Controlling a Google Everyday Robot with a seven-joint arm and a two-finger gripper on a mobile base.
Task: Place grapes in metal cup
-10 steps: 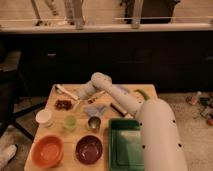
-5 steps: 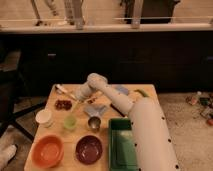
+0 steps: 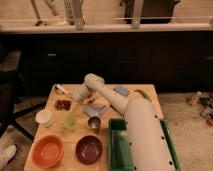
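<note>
Swinging in from the right, our white arm has brought its gripper (image 3: 75, 103) lower and further left, away from the small shiny steel metal cup (image 3: 93, 123) and toward the fruit. It now hangs up and to the left of that cup. Its fingers stand spread wide and hold nothing.

The small lumpy bunch of dark red-purple grapes (image 3: 62, 104) lies on the wooden table (image 3: 152, 102), further up-left of the metal cup than the gripper and just beside it. We cannot tell whether the fingers already touch the bunch.

We judge the step in hand to be the reach and grasp, with the placing still ahead. To do it well, we should centre the open fingers over the thick middle of the bunch and come straight down. We should close gently, because the berries are soft and a loose bunch can sag or shed.

The translucent pale green cup (image 3: 70, 123) stands immediately left of the metal cup, and the white cup (image 3: 44, 117) is further left again. We must therefore carry the grapes past the green cup and release only directly above the steel rim.
</note>
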